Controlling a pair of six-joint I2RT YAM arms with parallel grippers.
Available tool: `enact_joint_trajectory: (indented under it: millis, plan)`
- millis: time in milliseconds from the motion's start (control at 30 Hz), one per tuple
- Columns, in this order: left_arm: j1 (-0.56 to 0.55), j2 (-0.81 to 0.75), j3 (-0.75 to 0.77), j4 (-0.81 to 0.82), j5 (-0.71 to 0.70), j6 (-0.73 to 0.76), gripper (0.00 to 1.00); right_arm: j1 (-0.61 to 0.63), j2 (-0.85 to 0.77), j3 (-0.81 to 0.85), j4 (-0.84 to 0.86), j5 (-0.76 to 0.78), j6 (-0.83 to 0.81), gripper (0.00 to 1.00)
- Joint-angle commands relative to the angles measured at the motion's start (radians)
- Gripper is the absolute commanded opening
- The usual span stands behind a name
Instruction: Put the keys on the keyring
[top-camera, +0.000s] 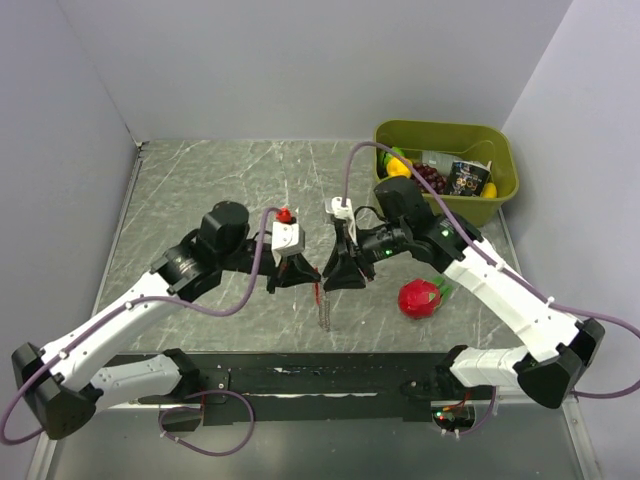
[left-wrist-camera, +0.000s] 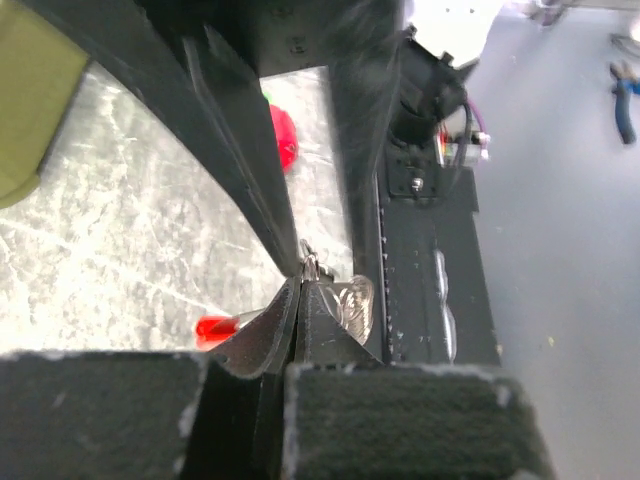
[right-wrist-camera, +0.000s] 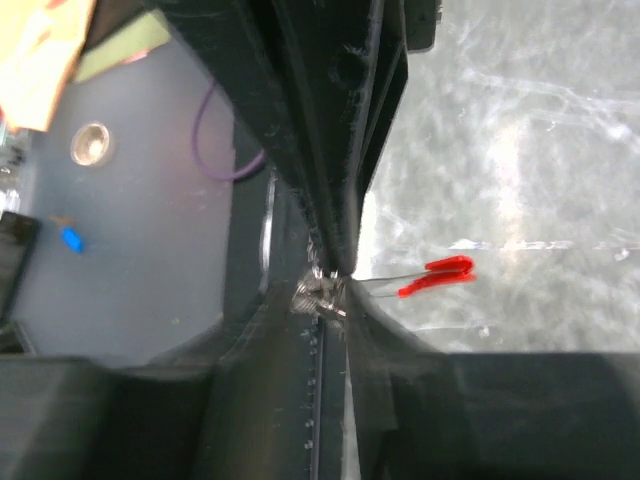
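The keys (top-camera: 322, 305), a red piece above a jagged silvery strip, hang over the table between my two grippers. My left gripper (top-camera: 303, 272) is shut on the top of the bunch. In the left wrist view the jaws (left-wrist-camera: 300, 282) are pressed together, with a silvery key head (left-wrist-camera: 352, 303) beside them and the red piece (left-wrist-camera: 214, 326) to the left. A tiny metal loop (left-wrist-camera: 310, 260), probably the keyring, pokes out at the tips. My right gripper (top-camera: 337, 272) faces the left one. Its jaws (right-wrist-camera: 335, 290) are slightly parted round the silvery metal (right-wrist-camera: 318, 296), the red piece (right-wrist-camera: 438, 276) to the right.
A red fruit with green leaves (top-camera: 420, 298) lies on the marble table right of the grippers. An olive bin (top-camera: 440, 127) with toy food stands at the back right. A black rail (top-camera: 300, 378) runs along the near edge. Grey walls close in the sides.
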Motion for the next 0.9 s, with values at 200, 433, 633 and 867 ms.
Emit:
enact_joint_trajectory:
  millis: [200,433,633,867]
  plan:
    - [-0.005,-0.166,-0.184,0.448,-0.137,-0.185,0.01,-0.063,-0.130,-0.094,0.316,-0.019,0.180,0.74]
    - [-0.005,-0.221,-0.285,0.613,-0.098,-0.272,0.01,-0.134,-0.168,-0.149,0.427,-0.167,0.238,0.74]
    - [-0.005,-0.240,-0.322,0.698,-0.045,-0.296,0.01,-0.148,-0.179,-0.163,0.441,-0.256,0.228,0.66]
    - [-0.005,-0.241,-0.322,0.738,-0.011,-0.311,0.01,-0.148,-0.172,-0.155,0.403,-0.305,0.192,0.47]
